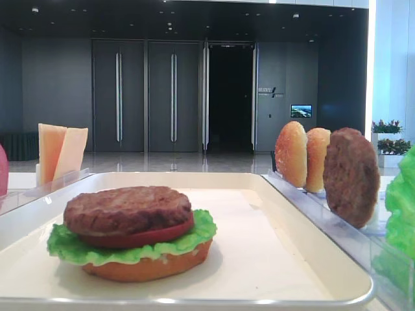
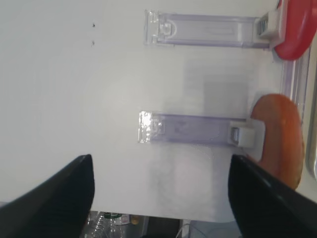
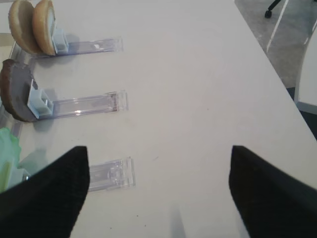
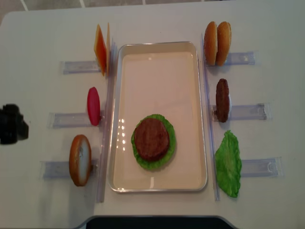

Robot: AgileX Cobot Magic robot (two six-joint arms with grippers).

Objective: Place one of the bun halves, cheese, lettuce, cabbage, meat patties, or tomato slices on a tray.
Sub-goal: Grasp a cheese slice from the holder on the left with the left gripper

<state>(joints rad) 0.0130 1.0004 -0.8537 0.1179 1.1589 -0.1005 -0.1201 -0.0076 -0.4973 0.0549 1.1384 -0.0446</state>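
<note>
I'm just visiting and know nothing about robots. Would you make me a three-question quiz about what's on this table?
1. True or false: the meat patty is the top layer of the stack on the tray.
2. Which sits directly under that patty? A) cheese B) tomato slice C) bare bun
3. Fill in: the cheese stands in a rack on the tray's ____ side, seen from overhead.

Key: 1 true. 2 B. 3 left.
</note>
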